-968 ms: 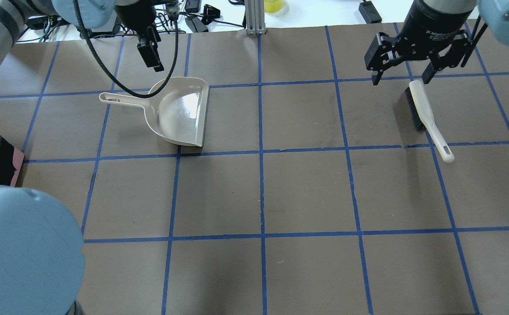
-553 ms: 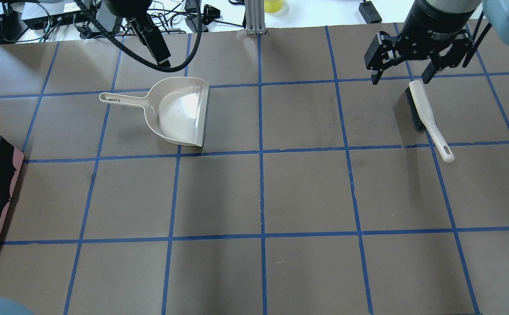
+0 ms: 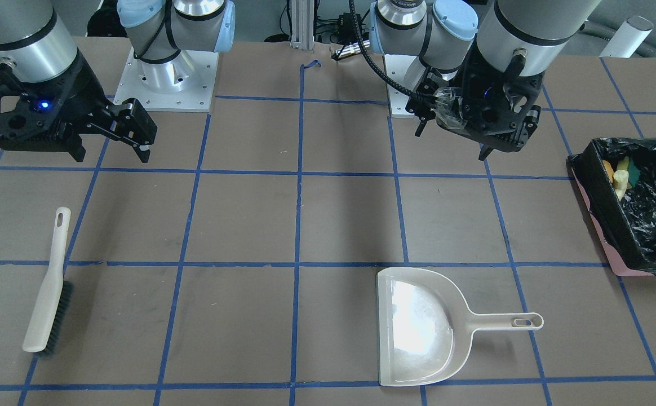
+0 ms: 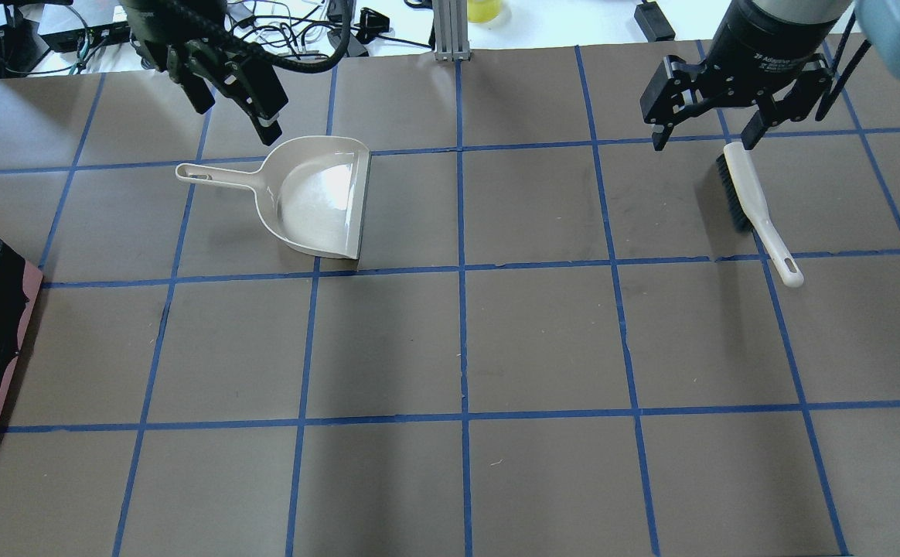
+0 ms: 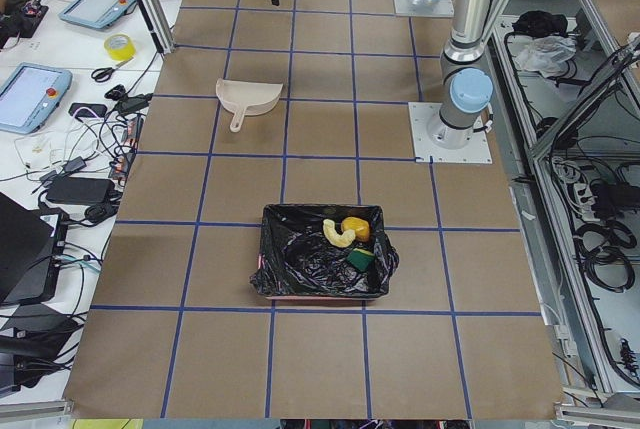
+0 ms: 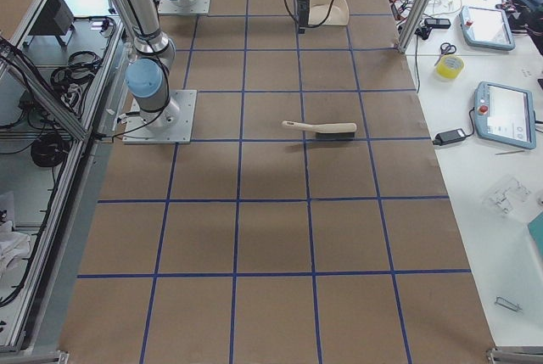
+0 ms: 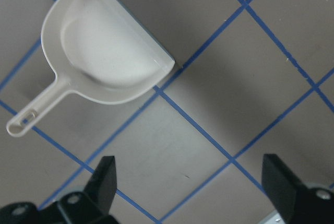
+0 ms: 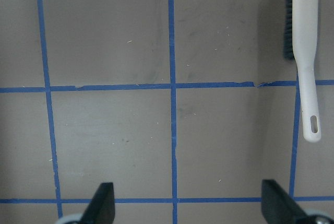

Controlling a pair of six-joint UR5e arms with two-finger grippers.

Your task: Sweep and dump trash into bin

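Observation:
The bin [image 3: 599, 225] is a pink box lined with a black bag, at the table's end on my left; it also shows in the overhead view [image 4: 15, 340] and the left side view [image 5: 275, 269]. The trash lies inside it: potato [image 5: 355, 227], croissant [image 5: 336, 235] and sponge wedge [image 5: 360, 261], partly seen from the front [image 3: 618, 172]. My left gripper [image 4: 235, 108] [image 7: 193, 182] is open and empty, raised just beyond the dustpan's handle end. My right gripper [image 4: 703, 139] [image 3: 111, 151] [image 8: 190, 203] is open and empty above the table, beside the brush's bristle end.
The beige dustpan [image 4: 318, 201] [image 3: 418, 327] [image 7: 104, 57] lies flat and empty on the brown paper with its handle towards the bin side. The beige brush [image 4: 751, 201] [image 3: 49, 287] [image 8: 304, 41] lies flat on my right. Cables and boxes lie past the far edge.
My left arm has swung out of the overhead view's lower left, uncovering the bin. Its gripper has turned and shifted a little left near the dustpan handle. The right gripper has hardly moved.

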